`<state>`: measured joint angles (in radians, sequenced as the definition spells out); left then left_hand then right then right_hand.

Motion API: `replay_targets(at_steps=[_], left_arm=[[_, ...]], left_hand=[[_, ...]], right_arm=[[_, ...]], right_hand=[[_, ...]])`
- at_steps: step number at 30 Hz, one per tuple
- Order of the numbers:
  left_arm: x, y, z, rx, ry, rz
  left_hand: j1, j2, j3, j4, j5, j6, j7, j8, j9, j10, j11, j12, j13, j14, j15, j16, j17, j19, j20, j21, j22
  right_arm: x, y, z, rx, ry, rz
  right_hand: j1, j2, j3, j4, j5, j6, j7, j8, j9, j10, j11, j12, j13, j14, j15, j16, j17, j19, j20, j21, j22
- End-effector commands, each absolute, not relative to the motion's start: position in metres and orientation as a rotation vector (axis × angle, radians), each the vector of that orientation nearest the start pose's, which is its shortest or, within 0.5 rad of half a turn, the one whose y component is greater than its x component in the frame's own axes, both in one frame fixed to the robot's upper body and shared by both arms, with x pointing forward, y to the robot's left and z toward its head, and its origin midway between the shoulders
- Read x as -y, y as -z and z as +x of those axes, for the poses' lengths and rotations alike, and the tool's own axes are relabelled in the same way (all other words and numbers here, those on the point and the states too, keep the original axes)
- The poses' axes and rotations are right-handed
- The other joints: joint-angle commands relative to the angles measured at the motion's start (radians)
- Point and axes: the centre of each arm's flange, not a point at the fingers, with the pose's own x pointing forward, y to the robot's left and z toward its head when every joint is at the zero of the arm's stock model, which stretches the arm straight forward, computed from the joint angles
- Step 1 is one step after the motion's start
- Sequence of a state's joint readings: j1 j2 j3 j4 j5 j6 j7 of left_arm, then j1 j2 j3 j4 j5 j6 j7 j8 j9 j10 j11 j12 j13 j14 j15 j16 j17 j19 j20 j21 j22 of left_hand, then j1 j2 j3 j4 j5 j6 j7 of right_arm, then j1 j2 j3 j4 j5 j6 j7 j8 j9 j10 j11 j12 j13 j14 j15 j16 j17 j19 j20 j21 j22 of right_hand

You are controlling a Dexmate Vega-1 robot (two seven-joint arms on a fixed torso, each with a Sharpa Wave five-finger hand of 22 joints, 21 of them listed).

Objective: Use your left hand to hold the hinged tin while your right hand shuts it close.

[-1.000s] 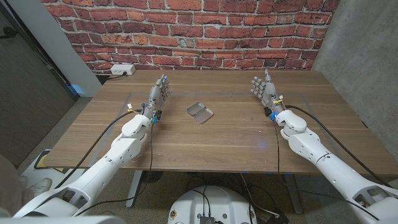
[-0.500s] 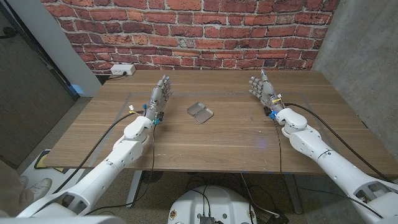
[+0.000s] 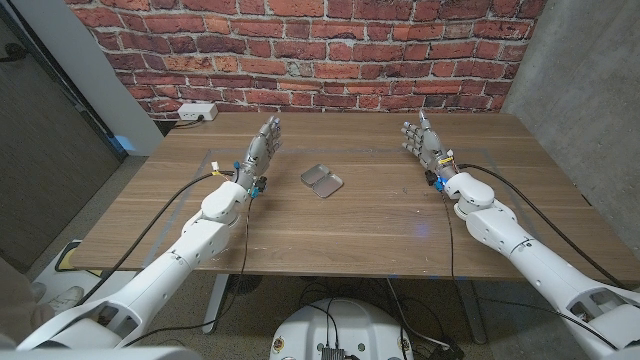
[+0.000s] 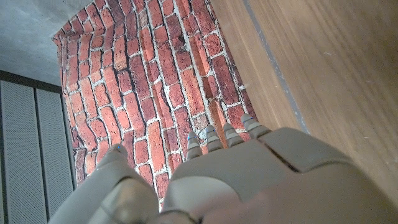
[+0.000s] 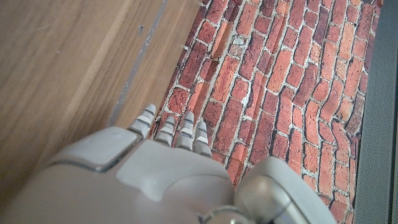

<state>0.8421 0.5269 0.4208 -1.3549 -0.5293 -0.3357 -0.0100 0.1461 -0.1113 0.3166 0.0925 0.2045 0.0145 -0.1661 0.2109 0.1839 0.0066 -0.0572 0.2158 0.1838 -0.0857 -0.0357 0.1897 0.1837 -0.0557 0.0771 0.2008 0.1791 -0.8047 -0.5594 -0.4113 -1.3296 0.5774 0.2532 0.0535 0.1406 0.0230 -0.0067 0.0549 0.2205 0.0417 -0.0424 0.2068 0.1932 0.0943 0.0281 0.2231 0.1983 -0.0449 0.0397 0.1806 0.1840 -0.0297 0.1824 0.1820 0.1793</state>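
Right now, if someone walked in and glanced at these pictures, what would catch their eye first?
Probably the two pale robot arms reaching in over the wooden table, the left hand and the right hand both raised with fingers apart, holding nothing. Between them, nearer the left hand, a small metal tin lies open on the table. Behind it all runs a red brick wall with a white socket box at its foot.

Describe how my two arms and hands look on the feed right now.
Both arms have glossy white rounded shells, with black cables running alongside them to the wrists. The left hand and right hand are grey-beige, with segmented fingers tipped in lighter grey. Small blue and yellow fittings sit at each wrist.
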Motion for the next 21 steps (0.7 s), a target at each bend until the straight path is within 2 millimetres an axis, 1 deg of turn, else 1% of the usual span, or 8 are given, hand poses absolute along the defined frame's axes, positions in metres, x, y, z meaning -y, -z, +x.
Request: replay_targets(at_steps=[1, 5, 6, 11, 12, 13, 15, 21], left_arm=[[-0.254, 0.007, 0.642, 0.710, 0.212, 0.260], [-0.254, 0.000, 0.644, 0.728, 0.210, 0.303], [-0.254, -0.006, 0.641, 0.748, 0.194, 0.356], [-0.253, -0.014, 0.632, 0.759, 0.132, 0.469], [-0.253, -0.016, 0.631, 0.759, 0.109, 0.499], [-0.253, -0.016, 0.630, 0.761, 0.094, 0.515], [-0.255, -0.016, 0.630, 0.759, 0.087, 0.520], [-0.259, -0.018, 0.627, 0.771, 0.097, 0.560]], left_hand=[[-0.007, -0.014, -0.013, 0.002, 0.005, 0.004, -0.004, -0.001, 0.002, 0.010, -0.007, 0.009, 0.005, -0.024, -0.023, -0.004, 0.003, -0.023, -0.004, -0.003, 0.003], [-0.011, -0.016, -0.017, 0.003, 0.006, 0.004, -0.007, -0.002, 0.002, 0.014, -0.005, 0.009, 0.005, -0.026, -0.026, -0.004, 0.004, -0.024, -0.006, -0.004, 0.003], [-0.013, -0.016, -0.018, 0.004, 0.006, 0.003, -0.008, -0.002, 0.002, 0.012, -0.007, 0.009, 0.005, -0.028, -0.028, -0.005, 0.004, -0.024, -0.006, -0.003, 0.003], [-0.019, -0.019, -0.024, 0.007, 0.008, 0.004, -0.011, -0.004, 0.002, 0.016, -0.011, 0.009, 0.005, -0.028, -0.029, -0.004, 0.004, -0.020, -0.012, -0.001, 0.003], [-0.025, -0.021, -0.029, 0.009, 0.010, 0.005, -0.011, -0.005, 0.002, 0.021, -0.010, 0.010, 0.005, -0.019, -0.032, 0.000, 0.004, -0.003, -0.012, 0.005, 0.003], [-0.030, -0.024, -0.034, 0.011, 0.012, 0.006, -0.012, -0.006, 0.002, 0.034, -0.007, 0.013, 0.005, -0.007, -0.032, 0.004, 0.003, 0.016, -0.010, 0.012, 0.003], [-0.036, -0.027, -0.040, 0.013, 0.014, 0.014, -0.013, -0.004, 0.002, 0.045, -0.007, 0.016, 0.005, 0.000, -0.032, 0.007, 0.003, 0.021, -0.005, 0.012, 0.003], [-0.048, -0.028, -0.049, 0.018, 0.017, 0.026, -0.016, -0.001, 0.002, 0.058, -0.006, 0.019, 0.005, 0.007, -0.040, 0.008, 0.003, 0.026, -0.005, 0.013, 0.003]], right_arm=[[0.287, 0.009, 0.644, 0.594, -0.229, -0.127], [0.286, 0.008, 0.642, 0.609, -0.210, -0.113], [0.285, 0.007, 0.641, 0.616, -0.214, -0.110], [0.284, 0.006, 0.643, 0.627, -0.213, -0.107], [0.284, 0.006, 0.643, 0.631, -0.210, -0.104], [0.284, 0.006, 0.642, 0.636, -0.209, -0.110], [0.283, 0.008, 0.642, 0.633, -0.208, -0.115], [0.286, 0.012, 0.642, 0.626, -0.188, -0.086]], right_hand=[[0.009, -0.006, -0.003, -0.003, -0.003, -0.007, -0.004, 0.000, 0.005, -0.006, -0.004, 0.000, 0.003, -0.014, -0.004, -0.003, 0.003, -0.016, 0.002, -0.005, 0.003], [0.010, -0.008, -0.004, -0.004, -0.004, -0.008, -0.003, -0.001, 0.005, -0.009, -0.006, -0.001, 0.003, -0.018, -0.005, -0.003, 0.003, -0.018, 0.003, -0.004, 0.003], [0.010, -0.009, -0.005, -0.004, -0.005, -0.009, -0.004, -0.001, 0.005, -0.010, -0.006, -0.001, 0.003, -0.018, -0.006, -0.003, 0.003, -0.018, 0.003, -0.004, 0.003], [0.012, -0.011, -0.006, -0.006, -0.006, -0.013, -0.004, -0.002, 0.006, -0.015, -0.008, -0.003, 0.003, -0.024, -0.008, -0.004, 0.003, -0.021, 0.003, -0.003, 0.003], [0.012, -0.012, -0.006, -0.007, -0.006, -0.014, -0.004, -0.003, 0.006, -0.016, -0.007, -0.003, 0.003, -0.026, -0.008, -0.004, 0.003, -0.022, 0.004, -0.003, 0.002], [0.013, -0.012, -0.006, -0.007, -0.006, -0.014, -0.003, -0.003, 0.006, -0.016, -0.008, -0.003, 0.003, -0.027, -0.008, -0.004, 0.003, -0.021, 0.004, -0.002, 0.002], [0.013, -0.012, -0.006, -0.007, -0.007, -0.014, -0.003, -0.003, 0.006, -0.017, -0.007, -0.003, 0.003, -0.027, -0.008, -0.004, 0.003, -0.022, 0.004, -0.002, 0.002], [0.013, -0.014, -0.007, -0.008, -0.008, -0.014, -0.002, -0.002, 0.006, -0.015, -0.002, -0.001, 0.004, -0.028, -0.003, -0.002, 0.003, -0.021, 0.004, 0.000, 0.002]])
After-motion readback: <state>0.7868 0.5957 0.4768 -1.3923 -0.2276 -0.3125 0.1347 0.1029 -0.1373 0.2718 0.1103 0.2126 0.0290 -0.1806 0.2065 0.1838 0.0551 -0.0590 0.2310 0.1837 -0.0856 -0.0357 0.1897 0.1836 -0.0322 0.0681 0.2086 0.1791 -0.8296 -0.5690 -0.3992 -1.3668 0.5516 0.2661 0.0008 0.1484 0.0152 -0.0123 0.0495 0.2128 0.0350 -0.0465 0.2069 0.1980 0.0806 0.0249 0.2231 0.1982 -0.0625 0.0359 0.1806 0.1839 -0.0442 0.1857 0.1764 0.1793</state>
